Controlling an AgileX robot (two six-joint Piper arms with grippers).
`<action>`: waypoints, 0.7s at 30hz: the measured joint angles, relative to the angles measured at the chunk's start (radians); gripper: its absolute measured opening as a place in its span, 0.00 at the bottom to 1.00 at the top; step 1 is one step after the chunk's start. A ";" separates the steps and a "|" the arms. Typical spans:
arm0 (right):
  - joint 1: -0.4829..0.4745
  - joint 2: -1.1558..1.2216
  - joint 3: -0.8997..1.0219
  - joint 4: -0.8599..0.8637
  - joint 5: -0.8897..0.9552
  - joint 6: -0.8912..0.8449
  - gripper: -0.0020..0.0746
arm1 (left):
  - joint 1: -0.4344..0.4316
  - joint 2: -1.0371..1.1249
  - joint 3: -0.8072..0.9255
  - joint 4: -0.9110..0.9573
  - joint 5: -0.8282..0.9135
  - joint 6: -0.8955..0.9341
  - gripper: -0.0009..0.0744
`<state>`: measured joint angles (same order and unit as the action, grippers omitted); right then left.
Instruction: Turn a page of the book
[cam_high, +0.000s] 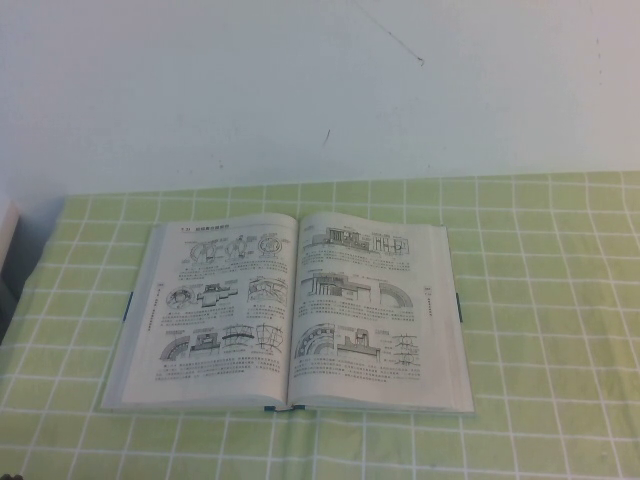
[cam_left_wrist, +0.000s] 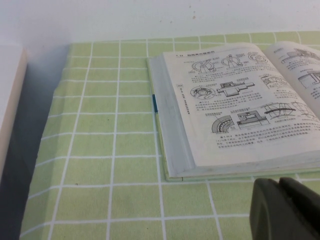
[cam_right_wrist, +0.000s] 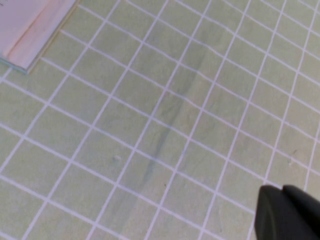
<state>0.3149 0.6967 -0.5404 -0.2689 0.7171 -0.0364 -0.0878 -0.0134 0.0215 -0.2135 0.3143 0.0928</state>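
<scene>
The book (cam_high: 290, 315) lies open and flat on the green checked cloth, spine running away from me. Both open faces show line drawings. The page (cam_high: 365, 300) is the right-hand leaf, lying flat with rings and arches drawn on it. The left-hand leaf (cam_high: 220, 300) has small circle diagrams along its top. Neither gripper shows in the high view. In the left wrist view my left gripper (cam_left_wrist: 279, 184) is shut and empty, just in front of the book's (cam_left_wrist: 235, 100) near left corner. In the right wrist view my right gripper (cam_right_wrist: 282, 190) is shut and empty over bare cloth, away from a corner of the book (cam_right_wrist: 25, 30).
The green checked cloth (cam_high: 540, 300) covers the table up to a white wall (cam_high: 300, 80) at the back. A white object (cam_left_wrist: 10, 100) stands at the far left edge of the table, past the cloth's edge.
</scene>
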 joint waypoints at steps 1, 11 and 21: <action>0.000 0.000 0.000 0.000 0.000 0.000 0.02 | 0.000 0.000 0.000 0.000 0.000 0.000 0.01; 0.000 0.000 0.000 0.000 0.000 0.000 0.02 | 0.000 0.000 0.000 0.000 0.000 0.000 0.01; -0.030 -0.190 0.152 -0.002 -0.161 -0.002 0.02 | 0.000 0.000 0.000 0.000 0.001 0.000 0.01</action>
<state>0.2854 0.5067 -0.3881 -0.2708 0.5562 -0.0383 -0.0878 -0.0134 0.0215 -0.2135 0.3150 0.0928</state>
